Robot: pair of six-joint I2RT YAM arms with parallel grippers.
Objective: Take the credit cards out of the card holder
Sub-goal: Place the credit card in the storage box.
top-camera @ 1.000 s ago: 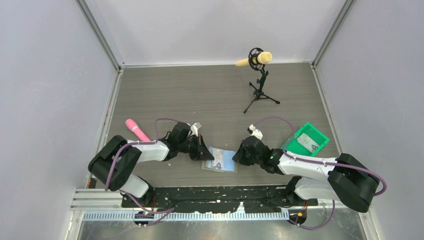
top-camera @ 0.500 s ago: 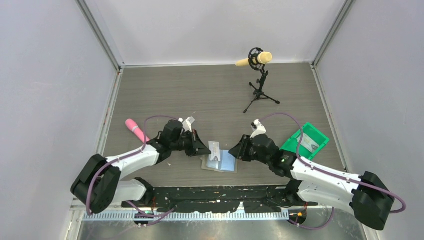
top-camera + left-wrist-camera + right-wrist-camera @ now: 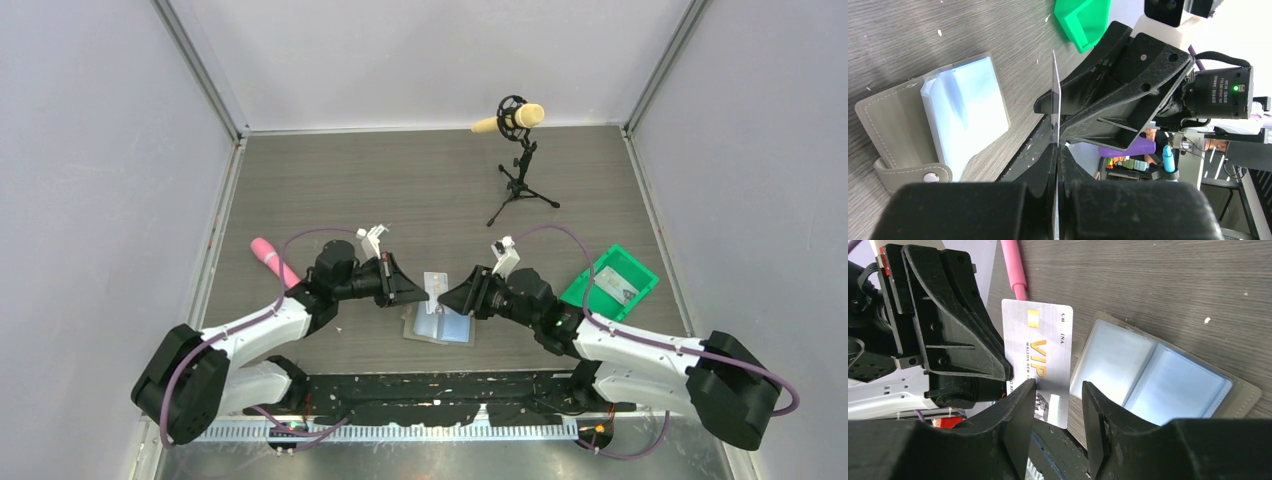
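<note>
The left gripper [image 3: 412, 291] clamps a silver credit card [image 3: 1040, 352] by one end and holds it roughly flat in the air, just above the open card holder [image 3: 441, 329] lying flat on the table [image 3: 400, 190] between the arms. The right gripper [image 3: 1058, 390] faces it, jaws parted and empty, with the card's free end at their mouth. Timing looks like the risk in a hand-over. If the left lets go before the right has clamped, the thin card could drop, and a skewed closing could twist it loose.
</note>
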